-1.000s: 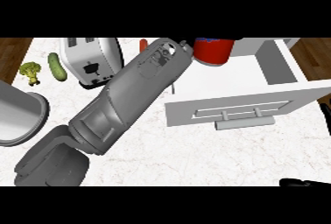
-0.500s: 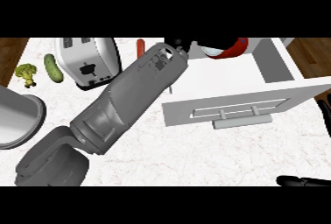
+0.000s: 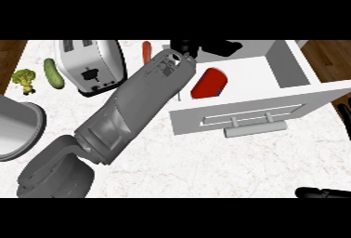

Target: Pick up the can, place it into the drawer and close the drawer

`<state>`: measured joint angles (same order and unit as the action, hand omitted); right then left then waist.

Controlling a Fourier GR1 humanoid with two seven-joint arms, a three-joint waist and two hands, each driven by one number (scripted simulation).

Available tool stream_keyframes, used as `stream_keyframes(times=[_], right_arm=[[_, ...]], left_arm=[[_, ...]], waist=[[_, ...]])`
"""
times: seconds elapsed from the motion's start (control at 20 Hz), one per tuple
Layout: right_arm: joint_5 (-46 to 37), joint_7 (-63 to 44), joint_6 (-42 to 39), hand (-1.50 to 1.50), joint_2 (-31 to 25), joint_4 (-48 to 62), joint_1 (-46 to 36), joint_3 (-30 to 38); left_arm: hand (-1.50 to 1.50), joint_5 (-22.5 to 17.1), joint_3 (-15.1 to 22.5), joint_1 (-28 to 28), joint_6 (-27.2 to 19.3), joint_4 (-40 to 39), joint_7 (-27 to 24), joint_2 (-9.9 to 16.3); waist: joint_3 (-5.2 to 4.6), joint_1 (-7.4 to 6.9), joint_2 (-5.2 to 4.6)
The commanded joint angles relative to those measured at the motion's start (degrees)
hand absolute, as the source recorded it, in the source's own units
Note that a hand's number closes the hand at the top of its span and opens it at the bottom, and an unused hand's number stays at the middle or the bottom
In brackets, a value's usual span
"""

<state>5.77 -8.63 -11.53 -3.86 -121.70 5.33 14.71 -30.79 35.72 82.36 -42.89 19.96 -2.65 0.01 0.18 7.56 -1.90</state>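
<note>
Red can [image 3: 210, 83] lies on its side inside the open white drawer [image 3: 295, 69], toward the drawer's left end, slanted so that its upper end points to the back wall. No finger touches it. The left hand [image 3: 205, 46] hovers just behind the can, over the drawer's back left corner; its black fingers reach along the back edge, and whether they are spread or curled cannot be told from this angle. They hold nothing that shows. The grey left forearm [image 3: 140, 102] runs from that hand down and away from the drawer, crossing the pale marbled desk [image 3: 205, 162] toward the lower left. The drawer's front panel with its bar handle [image 3: 255, 125] stands pulled well out over the desk.

Just left of the drawer, partly behind the forearm, a slim orange-red carrot [image 3: 146, 51] lies on the desk. Further left stands a white toaster [image 3: 93, 62], then a green cucumber [image 3: 53, 73], then a head of broccoli [image 3: 24, 79]. Well left of the drawer and nearer the viewer sits a grey round pot [image 3: 17, 125], cut by the frame's edge.

Below the drawer's right end, the right hand [image 3: 322, 193] shows only as dark fingers lying flat and relaxed, holding nothing.
</note>
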Motion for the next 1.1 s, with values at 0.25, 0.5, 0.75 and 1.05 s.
stream_keyframes(times=[0.25, 0.5, 0.75, 1.05], right_arm=[[-7.8, 2.1, 0.6, -1.50, -2.6, -2.9, -0.6, -0.7], [-13.5, 7.7, -1.6, -1.50, -5.0, -3.9, 0.4, -2.9], [-20.6, 8.4, -0.5, -1.50, -6.5, -4.0, -1.6, -5.7], [-34.2, 8.4, 1.5, -1.50, -9.5, -3.9, -3.1, -9.9]], left_arm=[[-1.50, -4.0, -0.8, 0.1, -1.9, 1.1, -1.2, 0.0], [-1.50, -6.5, -1.0, -0.1, -3.0, 2.0, -1.2, 0.0], [-1.50, -9.1, -1.7, -2.0, -3.1, 4.2, -5.2, 0.0], [-1.50, -9.9, -1.4, -0.1, -5.1, 4.8, -5.8, 0.0]], waist=[[-0.07, -0.41, 0.04], [-0.01, -0.10, 0.06], [-0.06, -1.26, 0.27], [-0.13, -3.68, 0.91]])
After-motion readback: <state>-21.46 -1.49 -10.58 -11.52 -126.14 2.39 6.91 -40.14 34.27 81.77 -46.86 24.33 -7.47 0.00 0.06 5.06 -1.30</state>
